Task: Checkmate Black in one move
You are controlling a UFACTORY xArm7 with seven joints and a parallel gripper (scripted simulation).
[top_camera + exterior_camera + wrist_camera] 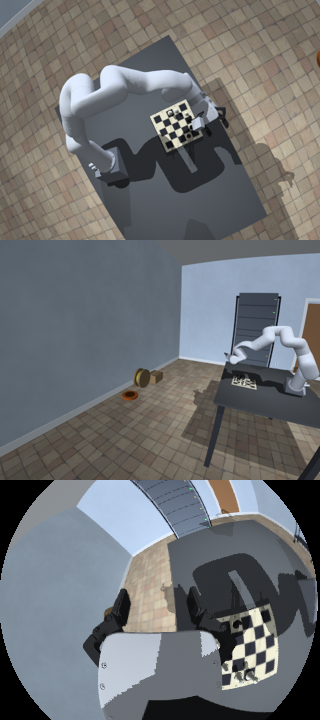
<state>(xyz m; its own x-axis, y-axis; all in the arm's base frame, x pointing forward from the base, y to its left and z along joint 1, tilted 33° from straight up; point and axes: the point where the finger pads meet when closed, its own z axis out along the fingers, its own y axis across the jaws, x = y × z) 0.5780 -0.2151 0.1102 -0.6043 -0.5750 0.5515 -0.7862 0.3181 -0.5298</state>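
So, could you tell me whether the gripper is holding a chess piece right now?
No: in the top view the gripper hangs open beyond the edge of the chessboard, with nothing between its fingers.

Blue-grey walls (90, 317), tiled floor (129, 441) (brown), dark table (258, 400).
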